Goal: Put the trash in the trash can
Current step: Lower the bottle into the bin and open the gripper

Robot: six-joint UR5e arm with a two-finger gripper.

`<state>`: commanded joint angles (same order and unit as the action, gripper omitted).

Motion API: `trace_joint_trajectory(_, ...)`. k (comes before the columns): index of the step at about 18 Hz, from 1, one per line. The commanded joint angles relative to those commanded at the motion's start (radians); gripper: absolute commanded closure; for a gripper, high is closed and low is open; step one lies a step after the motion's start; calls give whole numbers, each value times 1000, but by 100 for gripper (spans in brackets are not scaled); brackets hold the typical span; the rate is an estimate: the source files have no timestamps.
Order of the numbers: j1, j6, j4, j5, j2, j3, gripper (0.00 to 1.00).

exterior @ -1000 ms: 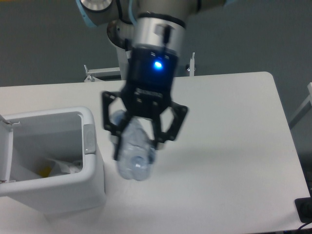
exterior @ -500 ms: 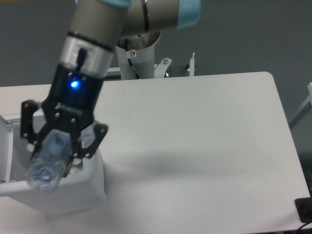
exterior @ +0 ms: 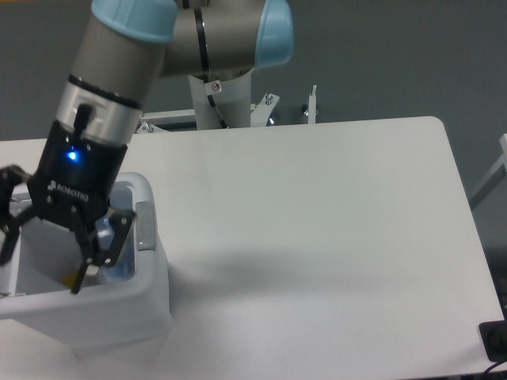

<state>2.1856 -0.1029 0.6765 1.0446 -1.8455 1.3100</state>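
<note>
"ROBOTIQ"-marked gripper (exterior: 43, 257), fingers spread, over trash can (exterior: 150, 297), bottle (exterior: 117, 257) apparently released inside.

I read only one marking from here, the white word "ROBOTIQ" printed on the black body of the gripper (exterior: 49, 256), just below its blue light.

A white table (exterior: 333, 222) with a rounded far corner fills most of the view; its top is smooth and evenly lit, with a soft shadow across the middle; behind it lies a plain dark grey floor (exterior: 396, 55); a white metal frame (exterior: 313, 107) shows at the table's far edge; a dark object (exterior: 495, 340) sits at the lower right corner.
</note>
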Motion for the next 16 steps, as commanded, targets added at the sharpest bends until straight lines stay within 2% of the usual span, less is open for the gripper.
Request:
trace_joint_trajectory(4,181,2,9,27,69,32,0)
trace_joint_trajectory(5,241,3,9,84,80,64,0)
trace_joint_trajectory(7,301,-21,14,193,91,77,0)
trace_joint_trajectory(9,318,-140,52,335,110,109,0)
trace_joint_trajectory(10,318,-273,96,432,123,139,0)
trace_joint_trajectory(12,316,-456,181,570,150,187,0)
trace_joint_trajectory(15,318,-575,289,592,180,193,0)
trace_joint_trajectory(16,319,-578,307,589,183,192,0)
